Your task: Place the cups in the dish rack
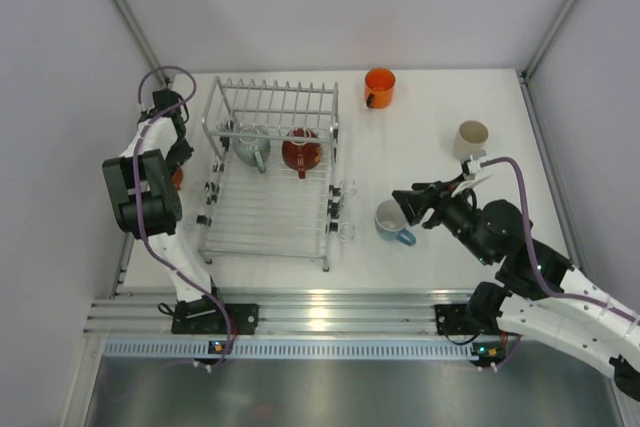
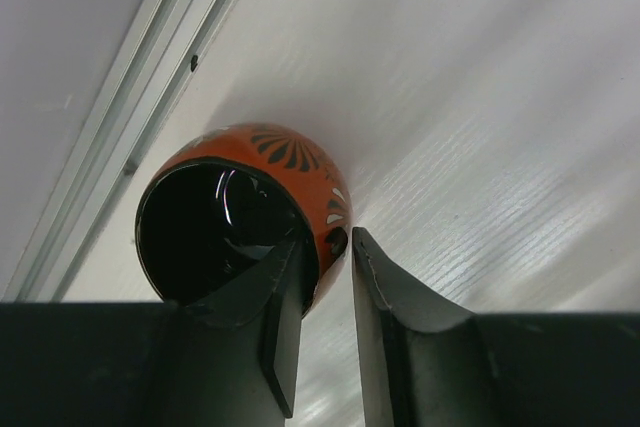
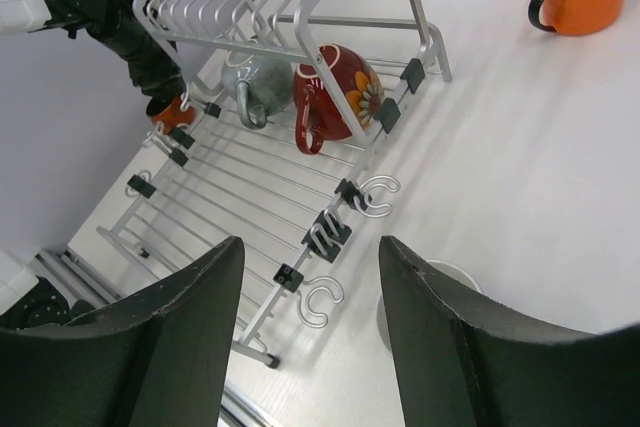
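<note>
I count six cups: a grey cup (image 1: 248,145) and a red cup (image 1: 300,152) side by side at the far end of the dish rack (image 1: 265,217), and on the bench (image 1: 430,107) to its right an orange cup (image 1: 380,85) far, a beige cup (image 1: 471,135) far right and a light blue cup (image 1: 388,225) near. My right tool (image 1: 404,206) is open high above the light blue cup. My left tool (image 2: 327,239), left of the rack, straddles the wall of the dark red-orange cup (image 2: 270,162); I cannot tell whether it pinches.

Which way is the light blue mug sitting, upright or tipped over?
Upright. The light blue mug shows its full round white inside to the overhead camera, with its handle sticking out sideways.
</note>
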Motion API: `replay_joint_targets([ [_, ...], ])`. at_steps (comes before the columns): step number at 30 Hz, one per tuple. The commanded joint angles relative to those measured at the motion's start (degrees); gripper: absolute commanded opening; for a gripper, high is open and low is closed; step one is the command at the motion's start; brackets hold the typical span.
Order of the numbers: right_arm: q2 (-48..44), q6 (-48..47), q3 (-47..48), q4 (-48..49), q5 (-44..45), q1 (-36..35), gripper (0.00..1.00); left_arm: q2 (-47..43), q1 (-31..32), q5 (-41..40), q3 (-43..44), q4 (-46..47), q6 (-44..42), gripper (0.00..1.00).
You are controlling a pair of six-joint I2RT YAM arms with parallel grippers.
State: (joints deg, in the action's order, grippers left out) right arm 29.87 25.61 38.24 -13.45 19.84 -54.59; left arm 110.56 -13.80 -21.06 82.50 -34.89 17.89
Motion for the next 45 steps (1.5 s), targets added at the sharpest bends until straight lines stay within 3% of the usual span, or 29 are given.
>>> replay_joint_targets([
  [1,-1.6,0.4,0.3,0.5,0.5,-0.2,0.57,0.5,-0.1,-0.3,1.8,-1.6,1.5,0.31],
  [3,-1.7,0.4,0.2,0.5,0.6,-0.2,0.58,1.0,-0.2,-0.4,1.9,-1.8,1.9,0.35],
  [6,-1.7,0.3,0.3,0.4,0.6,-0.2,0.58,1.8,-0.3,-0.6,1.7,-2.4,2.2,0.32],
  [8,-1.7,0.4,0.2,0.3,0.5,-0.2,0.57,2.0,-0.3,-1.0,1.3,-2.5,2.4,0.26],
  [10,-2.1,0.2,0.3,0.2,0.7,-0.2,0.57,2.2,-0.7,-1.2,1.0,-2.5,2.6,0.16],
  [11,-2.3,0.2,0.2,-0.2,1.0,-0.2,0.58,2.0,-0.7,-1.8,0.9,-2.6,2.7,0.06],
  [13,-2.4,0.1,0.5,-0.7,1.3,-0.2,0.58,1.1,-0.9,-2.2,1.4,-2.9,2.9,0.00],
  [27,0.1,1.8,1.0,0.0,-0.8,-0.2,0.58,-16.1,-1.5,-2.5,5.3,-4.2,3.6,0.00],
  [31,0.6,0.9,2.4,-1.5,-0.1,-0.2,0.58,-23.8,-1.5,4.5,5.9,-4.0,5.5,0.00],
  [35,0.7,0.9,3.8,-1.0,-0.8,-0.3,0.58,-31.0,-1.4,17.1,5.8,-3.1,9.7,0.00],
  [41,2.4,1.3,5.2,1.1,-8.0,-0.2,0.61,-40.9,-0.9,27.1,5.2,0.3,13.0,0.00],
  [44,7.2,0.8,7.0,2.4,-16.6,-0.2,0.66,-45.4,-1.0,35.5,4.3,5.0,15.0,0.00],
  [45,8.4,1.1,7.3,4.4,-18.4,-0.2,0.67,-46.2,-0.9,42.0,2.9,7.0,18.1,0.00],
])
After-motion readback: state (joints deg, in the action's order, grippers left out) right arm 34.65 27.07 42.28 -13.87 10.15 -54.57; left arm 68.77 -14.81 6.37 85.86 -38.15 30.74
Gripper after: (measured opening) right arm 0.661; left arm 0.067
